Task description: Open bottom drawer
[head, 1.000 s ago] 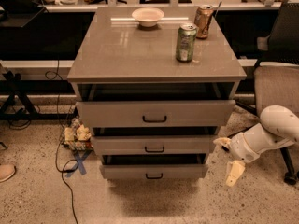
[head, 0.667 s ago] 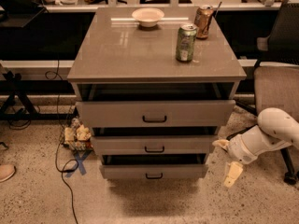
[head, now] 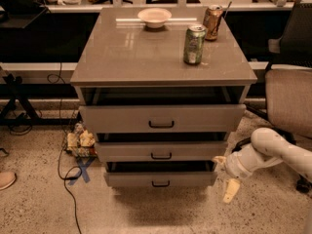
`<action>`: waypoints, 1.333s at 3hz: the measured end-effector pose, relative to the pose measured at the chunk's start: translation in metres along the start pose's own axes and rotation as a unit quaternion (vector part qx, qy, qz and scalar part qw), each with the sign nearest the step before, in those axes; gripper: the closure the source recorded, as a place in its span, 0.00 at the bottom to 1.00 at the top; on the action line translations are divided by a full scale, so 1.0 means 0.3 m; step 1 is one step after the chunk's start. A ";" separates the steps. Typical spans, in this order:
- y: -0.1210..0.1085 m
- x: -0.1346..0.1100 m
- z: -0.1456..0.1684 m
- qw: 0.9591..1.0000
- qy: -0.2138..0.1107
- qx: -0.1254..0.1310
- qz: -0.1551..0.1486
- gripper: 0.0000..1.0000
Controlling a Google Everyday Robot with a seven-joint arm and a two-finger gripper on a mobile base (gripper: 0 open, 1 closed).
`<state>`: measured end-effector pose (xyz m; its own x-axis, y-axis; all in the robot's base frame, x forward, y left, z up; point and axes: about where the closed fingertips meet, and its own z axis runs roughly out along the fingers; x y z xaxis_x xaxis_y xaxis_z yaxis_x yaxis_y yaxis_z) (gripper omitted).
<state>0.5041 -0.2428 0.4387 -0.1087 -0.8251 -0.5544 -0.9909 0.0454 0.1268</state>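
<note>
The grey cabinet point(head: 161, 57) has three drawers. The bottom drawer point(head: 131, 179) is the lowest, with a short grey front and a small black handle point(head: 161, 183). It stands slightly pulled out, with a dark gap above its front. My gripper point(head: 225, 175) is on the white arm at the right, just off the bottom drawer's right end. It is open and holds nothing. One fingertip point(head: 218, 159) lies near the drawer's right corner and the other point(head: 230, 191) points down toward the floor.
A green can point(head: 194, 44), a brown can point(head: 212, 22) and a white bowl point(head: 154, 17) stand on the cabinet top. An office chair point(head: 290, 96) is at the right. Cables, a blue floor cross point(head: 82, 169) and small objects point(head: 80, 140) lie at the left.
My gripper has moved a little left and down, closer to the bottom drawer's right end. The drawers have not moved.
</note>
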 end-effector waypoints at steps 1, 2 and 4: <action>-0.003 0.081 0.233 0.999 -0.041 -0.012 -0.012 0.00; -0.003 0.081 0.233 0.999 -0.041 -0.012 -0.012 0.00; -0.153 0.206 0.399 0.999 0.013 0.030 -0.030 0.00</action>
<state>0.5333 -0.2286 0.3000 -0.0479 -0.8416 -0.5379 -0.9986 0.0287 0.0440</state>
